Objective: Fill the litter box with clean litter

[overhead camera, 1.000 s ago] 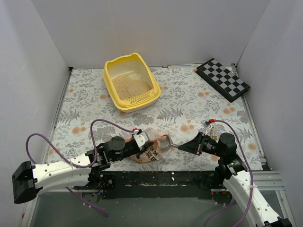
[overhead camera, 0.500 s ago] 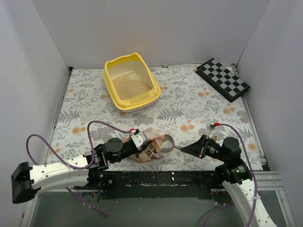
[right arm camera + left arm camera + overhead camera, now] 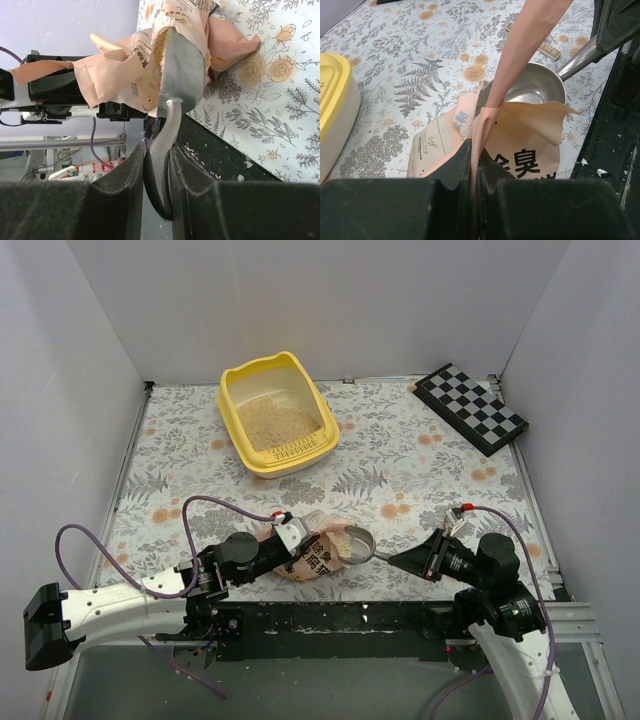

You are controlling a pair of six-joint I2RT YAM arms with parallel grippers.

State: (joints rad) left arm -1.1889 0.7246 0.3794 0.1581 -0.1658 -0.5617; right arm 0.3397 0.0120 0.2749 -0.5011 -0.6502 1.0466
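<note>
The yellow litter box (image 3: 323, 417) stands at the back left of the table, with pale beige clean litter (image 3: 273, 422) spread over its floor. Its corner shows in the left wrist view (image 3: 332, 107). My left gripper (image 3: 290, 540) is shut on the rim of the orange-pink bag (image 3: 315, 558) (image 3: 520, 150) near the front edge and holds its mouth open. My right gripper (image 3: 412, 560) is shut on the handle of the silver scoop (image 3: 357, 541) (image 3: 182, 65). The scoop's bowl (image 3: 535, 90) is at the bag's mouth. Some granules (image 3: 161, 47) lie along its rim.
A black-and-white checkered board (image 3: 470, 407) leans at the back right corner. White walls enclose the table on three sides. A black rail (image 3: 330, 615) runs along the front edge between the arm bases. The floral cloth (image 3: 420, 460) covers the table.
My right gripper has drawn back to the right and the scoop's bowl has come a little out of the bag's mouth. My left gripper still holds the bag, raised slightly.
</note>
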